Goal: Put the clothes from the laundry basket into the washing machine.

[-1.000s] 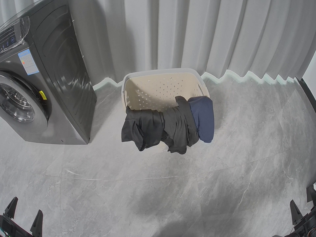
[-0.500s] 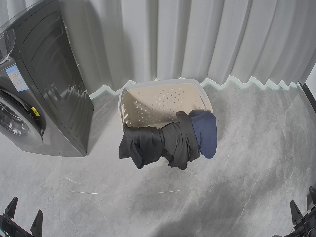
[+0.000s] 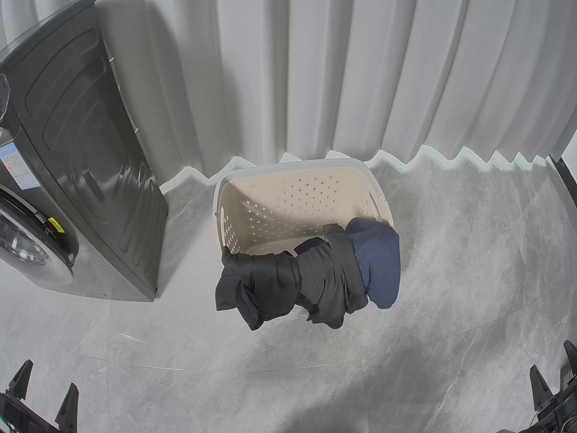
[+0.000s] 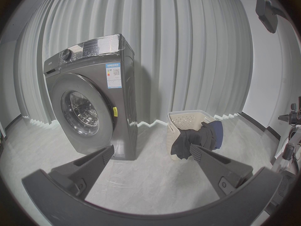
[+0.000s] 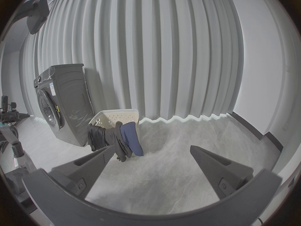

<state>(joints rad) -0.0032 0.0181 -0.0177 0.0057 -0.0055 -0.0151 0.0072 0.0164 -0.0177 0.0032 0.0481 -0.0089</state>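
As we stand well back from the goods, we enter them thus.

Item one: laundry basket (image 3: pixel 288 166), cream with perforated walls. It stands on the floor (image 3: pixel 433 344) at the foot of the curtain (image 3: pixel 360 61), its far rim just beside the curtain hem.

Item two: clothes, three pieces, all draped over the basket's near rim and hanging outside it. We list a black garment at the left, a dark grey one in the middle, and a navy garment (image 3: pixel 380 260) at the right corner, touching the grey one.

Item three: washing machine (image 3: pixel 90 175), dark grey, left of the basket and apart from it, with a strip of bare floor between. Its round door (image 4: pixel 81 110) is shut and faces near-left.

Item four: left tool (image 3: pixel 47 386), at the near-left edge of our view, fingers apart, empty.

Item five: right tool (image 3: pixel 552 365), at the near-right edge, fingers likewise apart, empty.

Open room: broad bare floor lies between both tools and the basket's near rim. More floor runs right of the basket up to a dark skirting edge (image 3: pixel 564 172).
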